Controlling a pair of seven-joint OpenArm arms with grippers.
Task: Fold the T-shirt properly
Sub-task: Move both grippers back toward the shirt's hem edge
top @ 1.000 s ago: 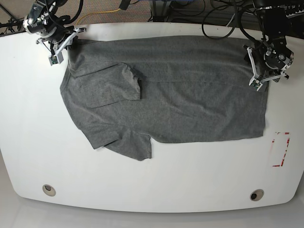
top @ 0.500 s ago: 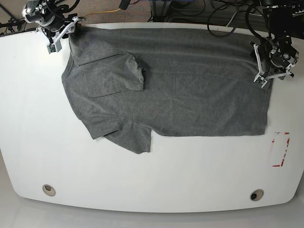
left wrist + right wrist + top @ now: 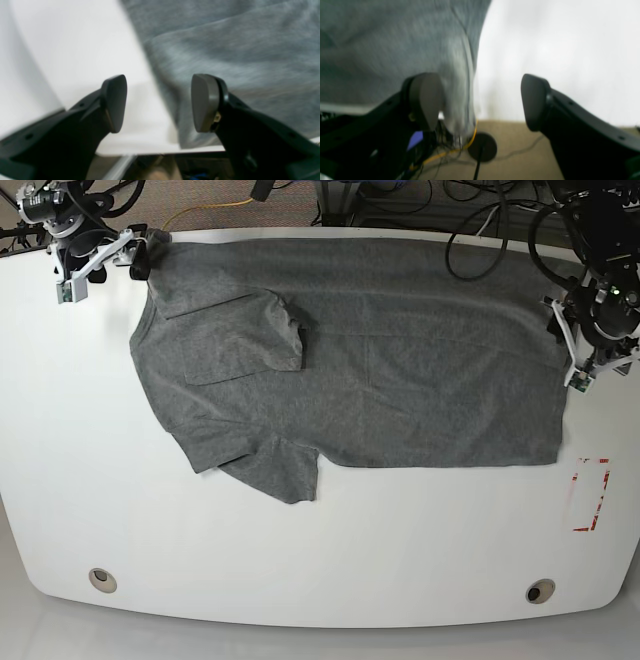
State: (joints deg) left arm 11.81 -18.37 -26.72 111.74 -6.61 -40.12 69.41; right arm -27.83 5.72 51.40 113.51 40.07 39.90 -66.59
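Heather-grey cotton T-shirt (image 3: 380,350) is spread along white table (image 3: 330,550) far edge; left tool (image 3: 160,105) and right tool (image 3: 480,100) are released, nothing gripped, at its corners.

I see the plain heather-grey short-sleeved cotton T-shirt (image 3: 400,360) lying flat along the table's far edge, folded lengthwise, spread nearly from side to side. One sleeve is folded onto the body; the other sticks out toward the near edge. Its far corner overhangs.
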